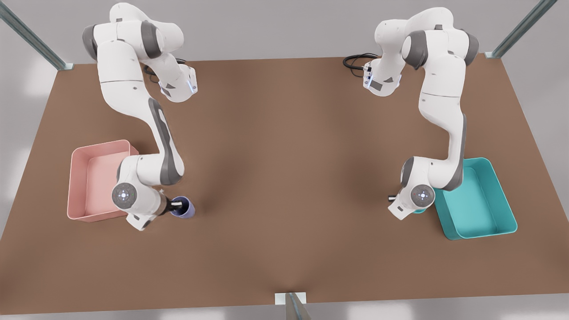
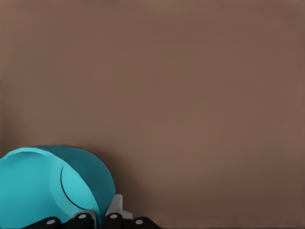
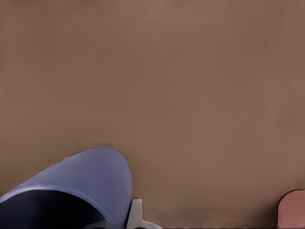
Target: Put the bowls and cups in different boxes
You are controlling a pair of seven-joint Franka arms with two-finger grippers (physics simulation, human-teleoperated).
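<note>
Right hand (image 1: 178, 205) clamps cup (image 1: 185, 208) rim; left hand apparently grips bowl (image 2: 52, 188).

The front view looks down steeply on the whole worktop (image 1: 284, 178) — both wrist views hover close above it, sharing its brown surface.

Brown worktop (image 1: 284, 178), bare at middle; black cable (image 1: 355, 60) coiled at far edge; metal struts (image 1: 31, 38) at corners.

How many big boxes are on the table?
2: the pink box sits at the front view's left by the cup; the teal box sits at its right.
</note>
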